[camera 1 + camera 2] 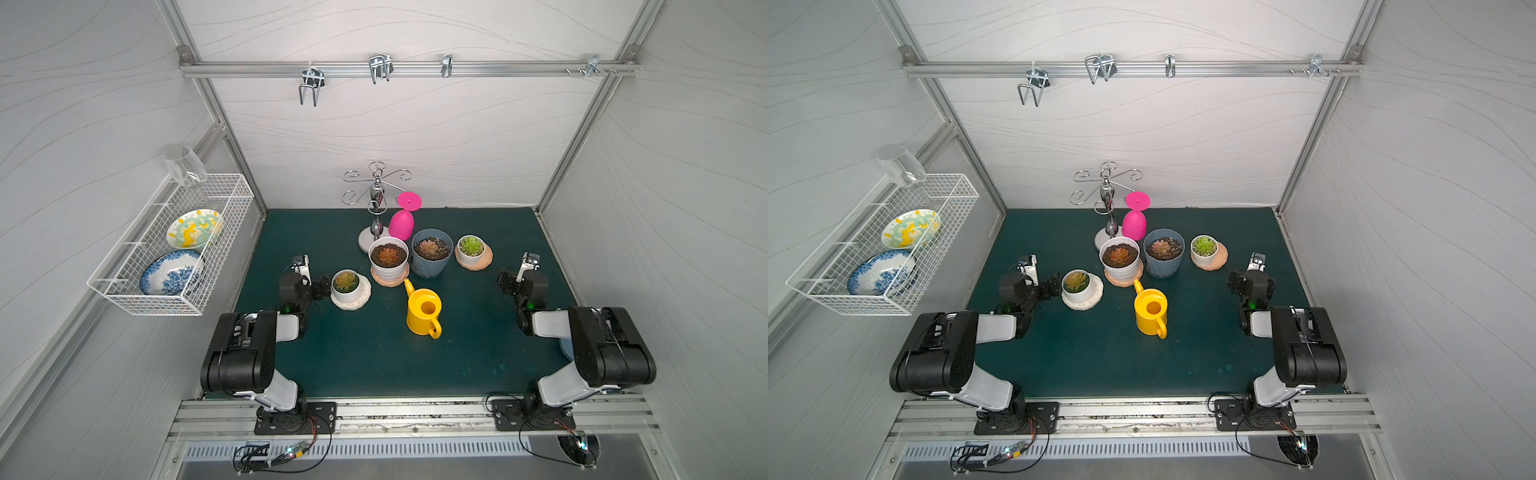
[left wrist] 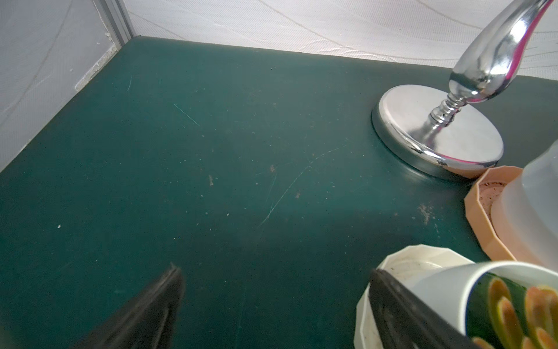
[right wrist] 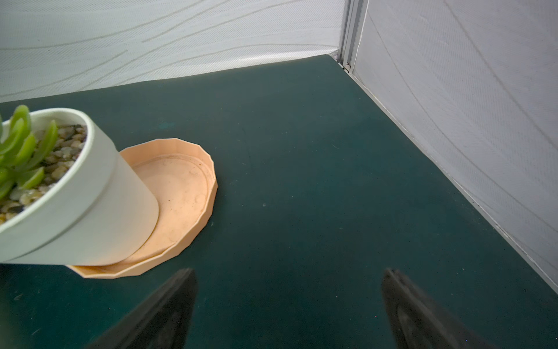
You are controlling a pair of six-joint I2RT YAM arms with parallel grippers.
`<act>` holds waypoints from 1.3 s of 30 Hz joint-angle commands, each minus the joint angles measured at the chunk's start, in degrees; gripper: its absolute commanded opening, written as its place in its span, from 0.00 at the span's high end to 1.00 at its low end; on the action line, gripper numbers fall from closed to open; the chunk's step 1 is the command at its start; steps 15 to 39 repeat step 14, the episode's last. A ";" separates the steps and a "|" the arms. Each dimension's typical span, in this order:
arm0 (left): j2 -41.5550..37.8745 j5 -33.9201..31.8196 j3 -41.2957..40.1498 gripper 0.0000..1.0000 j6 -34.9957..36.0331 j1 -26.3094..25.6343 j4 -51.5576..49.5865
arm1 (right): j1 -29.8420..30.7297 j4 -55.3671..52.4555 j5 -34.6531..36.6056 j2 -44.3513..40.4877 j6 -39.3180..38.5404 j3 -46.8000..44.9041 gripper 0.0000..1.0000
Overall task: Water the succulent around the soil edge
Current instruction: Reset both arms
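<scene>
While right pincer [image 3: 288, 273] gapes, watering can [image 1: 424, 311] sits well apart, leftward.

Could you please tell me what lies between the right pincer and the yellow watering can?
Nothing: in both top views, only bare green mat separates the right pincer from the yellow watering can.

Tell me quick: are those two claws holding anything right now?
Left gripper: open, holding nothing, beside a white pot.
Right gripper: open, holding nothing.
</scene>
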 commanded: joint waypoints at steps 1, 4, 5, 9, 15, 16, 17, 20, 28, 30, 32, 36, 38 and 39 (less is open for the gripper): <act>0.48 -0.27 1.78 0.00 0.67 -0.35 2.69 | -0.15 -0.60 0.74 0.31 0.54 0.57 0.01; 0.52 -0.31 1.72 0.00 0.62 -0.34 2.68 | -0.14 -0.59 0.79 0.30 0.52 0.57 0.01; 0.52 -0.33 1.77 0.00 0.62 -0.39 2.71 | -0.12 -0.57 0.80 0.31 0.48 0.57 0.01; 0.61 -0.33 1.75 0.00 0.62 -0.42 2.68 | -0.08 -0.60 0.79 0.32 0.43 0.57 0.01; 0.44 -0.35 1.52 0.00 0.62 -0.34 2.89 | -0.08 -0.60 0.79 0.32 0.49 0.57 0.01; 0.44 -0.35 1.52 0.00 0.62 -0.34 2.89 | -0.08 -0.60 0.79 0.32 0.49 0.57 0.01; 0.44 -0.35 1.52 0.00 0.62 -0.34 2.89 | -0.08 -0.60 0.79 0.32 0.49 0.57 0.01; 0.44 -0.35 1.52 0.00 0.62 -0.34 2.89 | -0.08 -0.60 0.79 0.32 0.49 0.57 0.01; 0.44 -0.35 1.52 0.00 0.62 -0.34 2.89 | -0.08 -0.60 0.79 0.32 0.49 0.57 0.01; 0.44 -0.35 1.52 0.00 0.62 -0.34 2.89 | -0.08 -0.60 0.79 0.32 0.49 0.57 0.01; 0.44 -0.35 1.52 0.00 0.62 -0.34 2.89 | -0.08 -0.60 0.79 0.32 0.49 0.57 0.01; 0.44 -0.35 1.52 0.00 0.62 -0.34 2.89 | -0.08 -0.60 0.79 0.32 0.49 0.57 0.01; 0.44 -0.35 1.52 0.00 0.62 -0.34 2.89 | -0.08 -0.60 0.79 0.32 0.49 0.57 0.01; 0.44 -0.35 1.52 0.00 0.62 -0.34 2.89 | -0.08 -0.60 0.79 0.32 0.49 0.57 0.01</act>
